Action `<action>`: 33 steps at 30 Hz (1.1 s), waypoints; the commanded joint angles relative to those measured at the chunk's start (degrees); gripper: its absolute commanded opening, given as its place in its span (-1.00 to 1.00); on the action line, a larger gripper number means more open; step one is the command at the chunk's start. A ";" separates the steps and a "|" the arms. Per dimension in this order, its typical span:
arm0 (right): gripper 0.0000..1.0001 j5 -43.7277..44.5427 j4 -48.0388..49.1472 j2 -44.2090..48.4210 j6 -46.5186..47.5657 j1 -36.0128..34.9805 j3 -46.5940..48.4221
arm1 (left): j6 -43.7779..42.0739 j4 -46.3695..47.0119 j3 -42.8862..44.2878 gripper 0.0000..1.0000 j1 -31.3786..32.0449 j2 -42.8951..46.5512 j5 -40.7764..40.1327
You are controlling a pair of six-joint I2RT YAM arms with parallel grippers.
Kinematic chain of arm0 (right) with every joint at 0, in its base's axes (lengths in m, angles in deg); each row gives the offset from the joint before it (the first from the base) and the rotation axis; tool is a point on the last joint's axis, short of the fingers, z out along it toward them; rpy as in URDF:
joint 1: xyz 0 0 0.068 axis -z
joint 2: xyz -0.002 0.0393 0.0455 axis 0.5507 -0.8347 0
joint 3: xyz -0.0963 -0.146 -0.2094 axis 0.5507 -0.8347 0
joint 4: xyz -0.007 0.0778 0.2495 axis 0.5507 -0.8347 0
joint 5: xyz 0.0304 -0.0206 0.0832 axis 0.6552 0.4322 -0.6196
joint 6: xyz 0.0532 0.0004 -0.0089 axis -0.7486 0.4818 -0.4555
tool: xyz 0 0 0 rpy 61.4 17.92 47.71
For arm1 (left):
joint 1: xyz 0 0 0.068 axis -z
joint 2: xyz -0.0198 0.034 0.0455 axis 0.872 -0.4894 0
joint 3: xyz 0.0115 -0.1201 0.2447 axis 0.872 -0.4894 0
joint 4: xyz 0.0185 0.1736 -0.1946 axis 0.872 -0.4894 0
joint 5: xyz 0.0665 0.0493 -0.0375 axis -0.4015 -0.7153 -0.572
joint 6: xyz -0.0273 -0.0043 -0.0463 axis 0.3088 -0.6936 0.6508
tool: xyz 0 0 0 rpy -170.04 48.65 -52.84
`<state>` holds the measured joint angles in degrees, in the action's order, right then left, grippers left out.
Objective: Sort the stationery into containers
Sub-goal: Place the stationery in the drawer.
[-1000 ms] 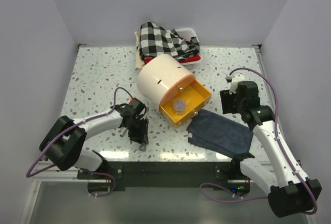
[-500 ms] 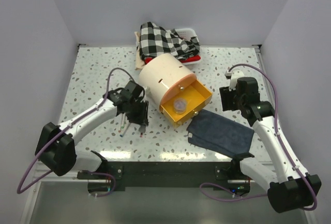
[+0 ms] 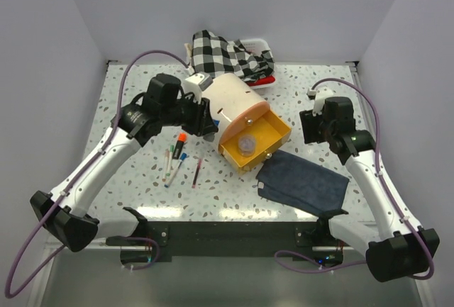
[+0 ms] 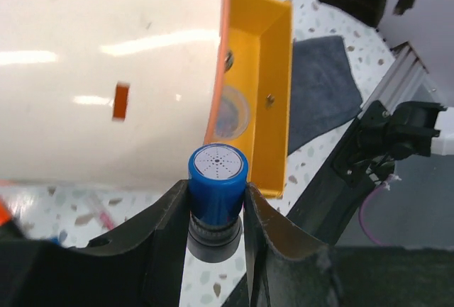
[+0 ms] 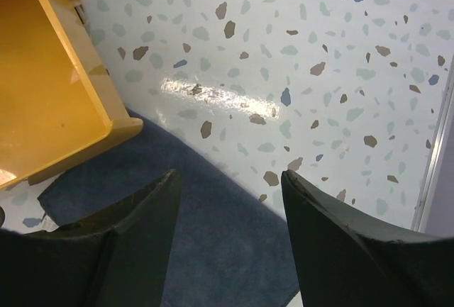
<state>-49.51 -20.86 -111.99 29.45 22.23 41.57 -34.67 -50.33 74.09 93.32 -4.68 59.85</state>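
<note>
Two arms up, and only one has anything in it. The left gripper has both fingers pinched on the blue-capped tube, one on each side, with the round cap end facing the wrist camera. It's holding the tube off the table, right up beside the curved wall of the cream drum cabinet. One yellow-orange drawer is pulled out of the drum's front, and the small clear round pot is sitting inside it. The rest of the stationery is loose on the speckled top, left of the drum and near the left gripper in the top view: the orange-capped marker, a few thin pens, and the dark red pencil a bit to their right. The right gripper has its fingers spread wide with nothing between them. It hangs over the edge of the dark blue cloth, just beside the drawer's corner. Behind the drum, the checked fabric is piled on the white tray.
</note>
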 commanded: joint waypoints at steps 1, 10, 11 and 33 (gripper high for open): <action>0.25 0.61 2.23 2.55 1.12 0.19 0.34 | -4.38 13.67 6.76 -1.00 4.27 -5.67 7.19; 0.25 0.87 3.02 4.92 0.85 0.81 -0.72 | -10.54 16.84 20.04 -1.00 8.24 -17.72 7.36; 0.25 0.96 2.94 5.10 0.85 0.72 -0.89 | -10.63 17.10 20.65 -1.00 8.60 -18.51 7.45; 0.26 1.31 3.20 8.62 0.24 1.34 -4.59 | -19.59 14.65 25.23 0.32 15.19 -30.74 -9.34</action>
<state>-49.27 -19.35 -104.83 29.89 23.26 37.57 -52.04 -36.97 96.67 109.56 -37.38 56.07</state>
